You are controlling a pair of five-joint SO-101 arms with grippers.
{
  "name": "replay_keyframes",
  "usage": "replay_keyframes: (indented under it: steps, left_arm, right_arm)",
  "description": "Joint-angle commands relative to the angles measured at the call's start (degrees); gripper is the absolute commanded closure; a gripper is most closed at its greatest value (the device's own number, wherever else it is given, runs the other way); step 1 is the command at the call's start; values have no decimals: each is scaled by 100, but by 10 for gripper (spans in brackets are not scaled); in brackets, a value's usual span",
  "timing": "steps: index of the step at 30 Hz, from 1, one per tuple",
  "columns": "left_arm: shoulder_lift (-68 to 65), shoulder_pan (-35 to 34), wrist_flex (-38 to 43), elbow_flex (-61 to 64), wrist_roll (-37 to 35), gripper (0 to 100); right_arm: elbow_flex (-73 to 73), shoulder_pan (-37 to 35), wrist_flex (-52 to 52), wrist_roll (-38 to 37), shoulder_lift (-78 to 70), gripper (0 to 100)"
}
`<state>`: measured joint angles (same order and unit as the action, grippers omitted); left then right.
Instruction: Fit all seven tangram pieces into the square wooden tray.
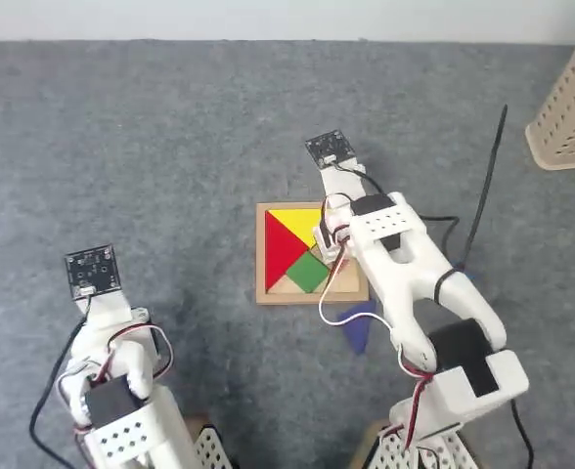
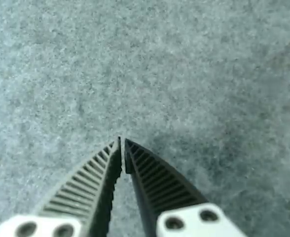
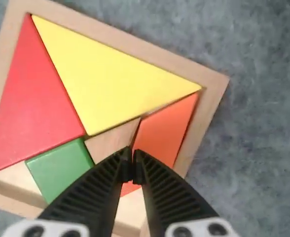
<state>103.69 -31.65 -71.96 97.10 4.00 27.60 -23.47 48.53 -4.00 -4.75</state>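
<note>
Directly above the tray, my right gripper (image 3: 131, 150) hangs with its jaws pressed together and nothing between them; the tips sit over a bare wedge of wood beside the orange piece (image 3: 162, 131). Around that wedge lie the yellow triangle (image 3: 105, 79), the red triangle (image 3: 31, 113) and the green square (image 3: 61, 168), all flat inside the wooden tray (image 3: 211, 98). I cannot tell whether the pale patches near the green square are bare tray floor or unpainted pieces.

I judge these pieces to be light, stiff and thin, with smooth painted faces that could slip; I would pinch one across two opposite edges, jaws low, rather than press on its face.

From above, the high view adds a blue piece (image 1: 359, 330) lying on the grey carpet (image 1: 170, 147) just beside the tray, partly under the right arm; it is the one I can see left to seat. Close in, the right wrist view gives the shape of the open gap, which the arm covers from above.

Well apart from all this, my left gripper (image 2: 123, 143) is closed on nothing over plain carpet.
</note>
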Motion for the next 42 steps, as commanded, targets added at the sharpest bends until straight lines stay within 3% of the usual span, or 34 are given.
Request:
replay_keyframes:
  steps: [1,16,21,28,34,42]
  left_arm:
    - [18,9,-18,-48,-53,987]
    - [18,9,-18,-48,-53,987]
    - [18,9,-18,-48,-53,987]
    - [18,9,-18,-48,-53,987]
    - [18,9,-18,-48,-53,987]
    - [18,9,-18,-48,-53,987]
  right_arm:
    - [-281,40,171,62,303,984]
    - [369,391,418,62,1710,991]
    - [352,901,1534,-9,1974,989]
    - [985,1130,1982,-800,2044,989]
    - [1626,444,1859,-1240,2053,983]
    - [1908,-418,1367,-404,2000,752]
